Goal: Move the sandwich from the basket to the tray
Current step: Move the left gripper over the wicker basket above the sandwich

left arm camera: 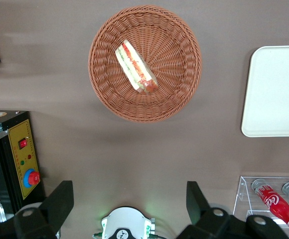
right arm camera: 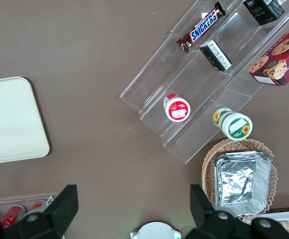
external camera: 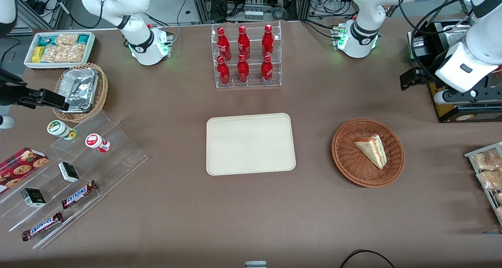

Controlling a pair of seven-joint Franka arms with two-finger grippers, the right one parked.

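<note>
The sandwich (external camera: 372, 150), a pale triangular wedge with red, green and yellow layers on its cut edge, lies in the round reddish-brown wicker basket (external camera: 345, 158) toward the working arm's end of the table. It also shows in the left wrist view (left arm camera: 136, 66), inside the basket (left arm camera: 174, 94). The cream tray (external camera: 250, 143) lies bare at the table's middle, beside the basket; its edge shows in the left wrist view (left arm camera: 276, 92). My left gripper (external camera: 408, 80) hangs high, open and empty, farther from the front camera than the basket. Its fingers (left arm camera: 60, 201) stand wide apart above bare table.
A clear rack of red bottles (external camera: 246, 56) stands farther back than the tray. A black box with a yellow panel (left arm camera: 22, 159) sits beside my gripper. Wire shelves with snack packets (external camera: 488, 174) lie at the working arm's end. A tan basket with foil trays (external camera: 80, 89) and clear steps with snacks (external camera: 74, 174) lie toward the parked arm's end.
</note>
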